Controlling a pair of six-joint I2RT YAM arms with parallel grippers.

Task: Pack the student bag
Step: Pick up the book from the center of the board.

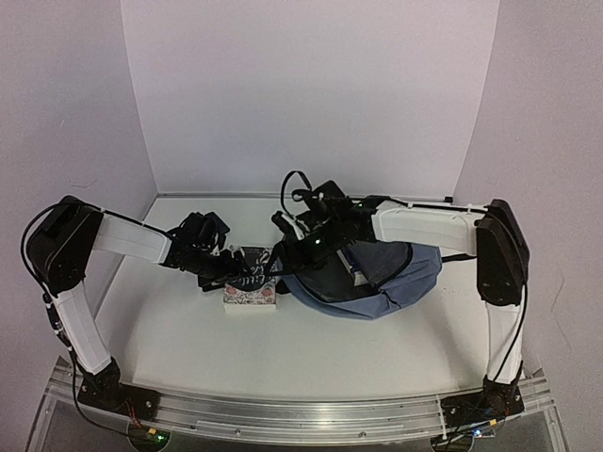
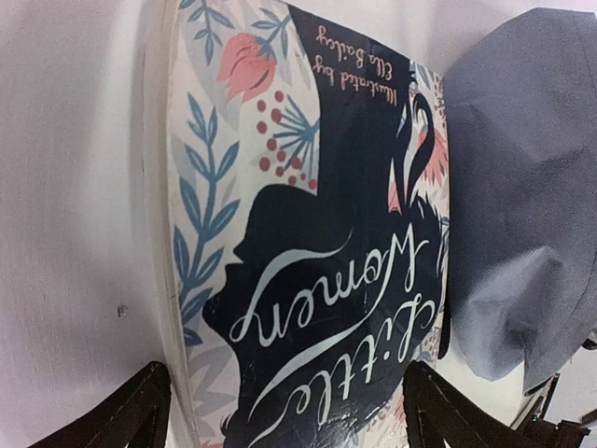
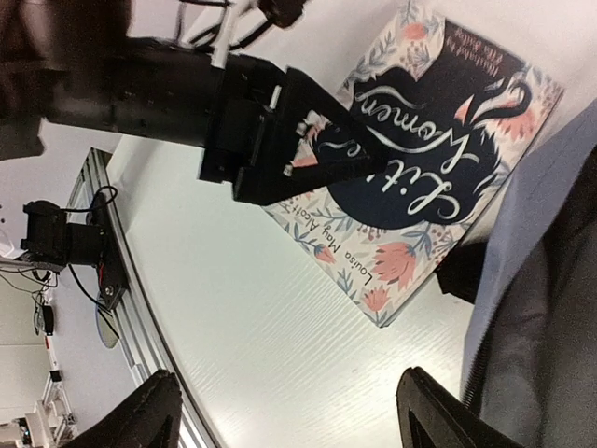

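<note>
**Backpack and book side by side on the table**

The large slate-blue fabric backpack [image 1: 396,273] lay slumped right of centre on the white table [image 1: 330,358]; just beside its left edge lay the floral-covered "Little Women" book [image 1: 252,294], face up; the left hand [image 2: 289,422] hung low over the book, fingers spread wide to either side of the cover, gripping nothing; the right hand [image 3: 294,420] hovered by the backpack's left edge, likewise spread and empty.
</note>
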